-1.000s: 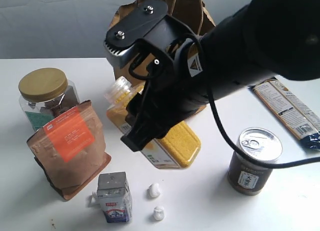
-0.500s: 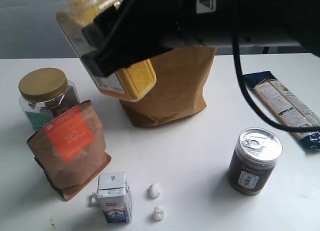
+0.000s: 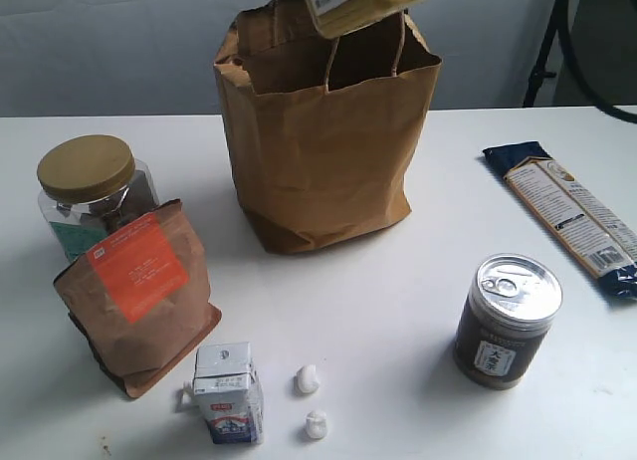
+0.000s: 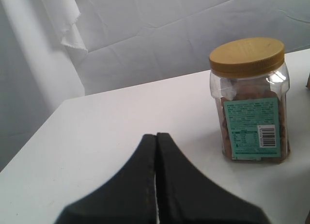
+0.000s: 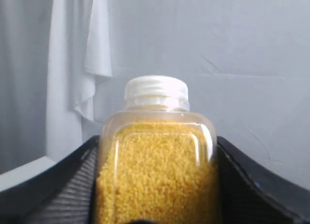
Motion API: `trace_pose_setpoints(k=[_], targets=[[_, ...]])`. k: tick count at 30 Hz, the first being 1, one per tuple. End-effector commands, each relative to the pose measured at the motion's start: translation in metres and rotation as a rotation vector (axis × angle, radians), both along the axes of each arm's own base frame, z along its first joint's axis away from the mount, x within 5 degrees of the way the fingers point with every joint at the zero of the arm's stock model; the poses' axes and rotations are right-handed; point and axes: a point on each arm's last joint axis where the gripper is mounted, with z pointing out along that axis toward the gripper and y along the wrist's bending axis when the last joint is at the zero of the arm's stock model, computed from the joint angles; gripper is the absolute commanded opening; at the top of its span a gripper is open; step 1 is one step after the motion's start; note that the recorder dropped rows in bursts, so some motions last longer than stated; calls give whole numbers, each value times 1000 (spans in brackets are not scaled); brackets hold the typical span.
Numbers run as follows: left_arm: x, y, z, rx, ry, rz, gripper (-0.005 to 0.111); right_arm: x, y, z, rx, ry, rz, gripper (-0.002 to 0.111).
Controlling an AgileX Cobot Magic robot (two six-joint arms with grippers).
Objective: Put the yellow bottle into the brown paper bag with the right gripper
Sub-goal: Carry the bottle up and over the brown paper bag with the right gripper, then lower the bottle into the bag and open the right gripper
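Only the base of the yellow bottle (image 3: 366, 4) shows in the exterior view, at the top edge, hanging above the open mouth of the brown paper bag (image 3: 323, 146). The arm holding it is out of that view. In the right wrist view the yellow bottle (image 5: 156, 166) fills the middle, white cap outward, and my right gripper (image 5: 156, 185) is shut on it, a black finger pressed against each side. The bag is not visible there. My left gripper (image 4: 156, 141) is shut with nothing in it, well above the white table.
A clear jar with a gold lid (image 3: 95, 193) (image 4: 251, 100) stands at the left, a brown pouch with an orange label (image 3: 139, 296) before it. A small carton (image 3: 228, 392), two white bits (image 3: 309, 380), a dark can (image 3: 506, 321) and a long packet (image 3: 569, 216) are also there.
The right arm has carried the yellow bottle from the air in front of the bag, up and rightward to above the bag's mouth, and has left the exterior view.
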Motion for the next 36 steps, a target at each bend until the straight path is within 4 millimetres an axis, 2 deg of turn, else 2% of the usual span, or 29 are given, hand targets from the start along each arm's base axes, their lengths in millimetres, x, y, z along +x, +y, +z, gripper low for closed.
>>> trace_pose_setpoints(k=[1, 10, 21, 23, 26, 31, 36], targets=[[0, 0, 0, -1, -11, -6, 0, 10, 5, 2, 111, -52, -23, 0], [0, 0, 0, -1, -11, -6, 0, 26, 27, -25, 148, -48, -7, 0], [0, 0, 0, -1, -11, -6, 0, 52, 60, -23, 179, -44, -3, 0], [0, 0, 0, -1, -11, -6, 0, 59, 69, -29, 169, -46, -3, 0], [0, 0, 0, -1, -11, -6, 0, 69, 82, -49, 126, -90, -6, 0], [0, 0, 0, -1, -11, -6, 0, 76, 93, -76, 60, -104, 0, 0], [0, 0, 0, -1, -11, -6, 0, 78, 95, -84, -9, -88, -2, 0]])
